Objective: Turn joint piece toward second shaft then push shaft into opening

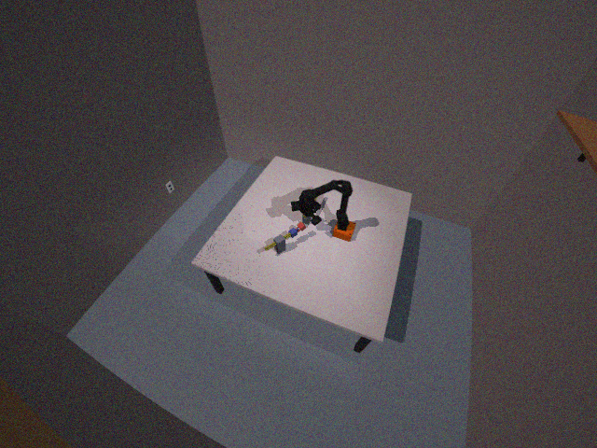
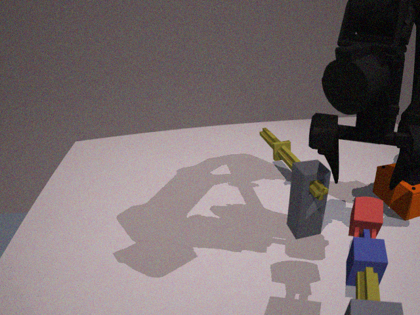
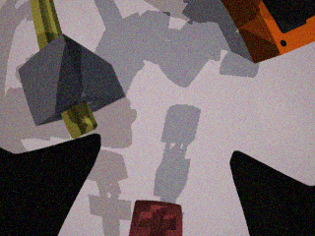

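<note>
Currently apart, the claw (image 1: 312,219) (image 2: 364,183) (image 3: 168,149) holds nothing above the white table (image 1: 337,279) (image 2: 84,176) (image 3: 276,113).
In the exterior view, left to right: the yellow second shaft (image 2: 285,153) (image 3: 46,22) runs through its upright grey block (image 2: 306,203) (image 3: 64,81), short of the red joint piece (image 1: 301,225) (image 2: 367,211) (image 3: 157,218), which is hinged to a blue piece (image 1: 293,232) (image 2: 367,256) on the fixed yellow shaft (image 1: 270,246) (image 2: 367,285).

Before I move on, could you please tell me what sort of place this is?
Probably a robotics test area in a plain room: an arm on an orange base stands on a white table, with a wall outlet nearby.
</note>
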